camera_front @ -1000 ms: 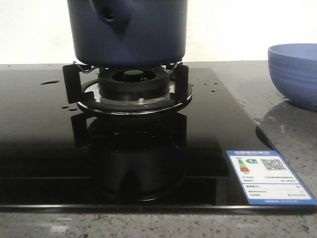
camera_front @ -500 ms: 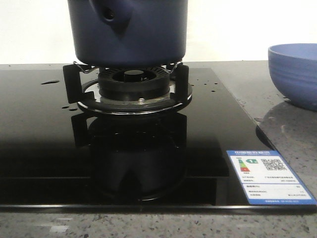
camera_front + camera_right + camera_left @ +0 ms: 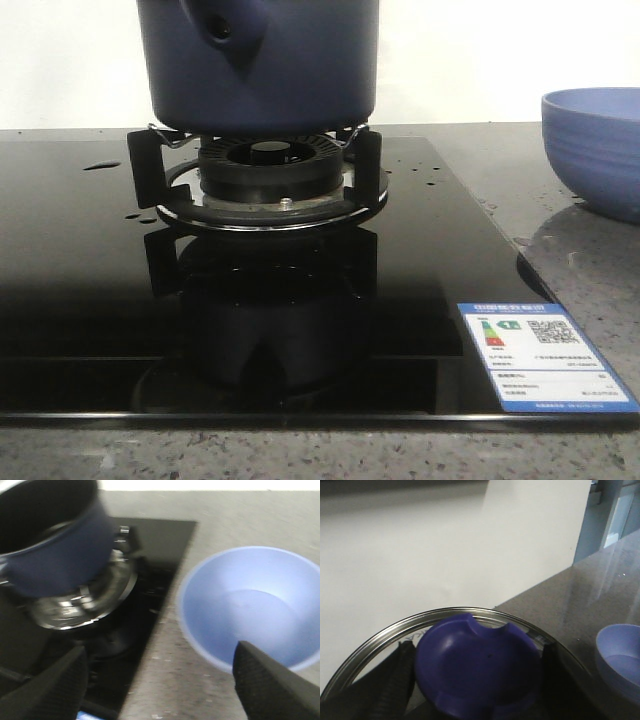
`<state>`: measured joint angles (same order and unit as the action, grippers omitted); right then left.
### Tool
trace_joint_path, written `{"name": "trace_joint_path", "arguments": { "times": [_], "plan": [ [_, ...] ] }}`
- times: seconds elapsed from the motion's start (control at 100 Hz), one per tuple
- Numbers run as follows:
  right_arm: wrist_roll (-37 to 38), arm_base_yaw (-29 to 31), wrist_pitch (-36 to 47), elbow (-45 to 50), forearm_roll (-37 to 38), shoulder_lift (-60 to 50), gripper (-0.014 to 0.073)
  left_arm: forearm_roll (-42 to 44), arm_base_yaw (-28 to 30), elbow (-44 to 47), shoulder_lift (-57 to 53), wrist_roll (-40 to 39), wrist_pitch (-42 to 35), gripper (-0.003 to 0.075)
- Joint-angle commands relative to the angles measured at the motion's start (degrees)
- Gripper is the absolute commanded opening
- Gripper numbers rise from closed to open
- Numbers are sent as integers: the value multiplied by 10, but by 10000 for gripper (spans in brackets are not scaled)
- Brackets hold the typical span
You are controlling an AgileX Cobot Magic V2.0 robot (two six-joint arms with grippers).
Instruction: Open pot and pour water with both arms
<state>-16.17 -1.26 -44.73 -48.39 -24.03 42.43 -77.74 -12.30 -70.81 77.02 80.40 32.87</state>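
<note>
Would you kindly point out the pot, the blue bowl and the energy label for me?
pot (image 3: 290, 75): front view, on its dark side wall.
blue bowl (image 3: 595, 150): front view, on its ribbed outer wall.
energy label (image 3: 540, 355): front view, on the middle of the sticker.

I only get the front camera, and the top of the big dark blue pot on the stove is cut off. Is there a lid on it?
Observer: No. The right wrist view shows the dark navy-blue round pot open at the top, with a dark inside.
Operator: So where's the lid?
Observer: The left gripper holds it. It is a steel-rimmed glass lid, gripped by its blue knob.
Operator: What is the other hand doing?
Observer: The right gripper is open and holds nothing. It sits between the pot and the periwinkle-blue bowl.
</note>
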Motion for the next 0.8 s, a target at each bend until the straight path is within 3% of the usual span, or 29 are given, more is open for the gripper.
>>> {"name": "trace_joint_path", "arguments": {
  "times": [0.0, 0.13, 0.28, 0.6, 0.71, 0.79],
  "plan": [
    [50, 25, -12, -62, 48, 48, 538, -40, 29, -22, -41, 3, 10, 357],
    [62, 70, -81, -132, 73, 132, 537, -40, 76, -22, -64, 3, 19, 357],
    [63, 114, -106, -184, 74, 214, 494, -40, 124, -22, -83, 3, 27, 357],
    [63, 138, -125, -206, 115, 344, 440, -38, 140, -22, -87, 3, 25, 357],
    [63, 138, -120, -206, 114, 371, 379, -38, 140, -22, -87, 3, 25, 357],
    [63, 138, -112, -206, 113, 383, 287, -38, 140, -22, -87, 3, 25, 357]
  ]
}}
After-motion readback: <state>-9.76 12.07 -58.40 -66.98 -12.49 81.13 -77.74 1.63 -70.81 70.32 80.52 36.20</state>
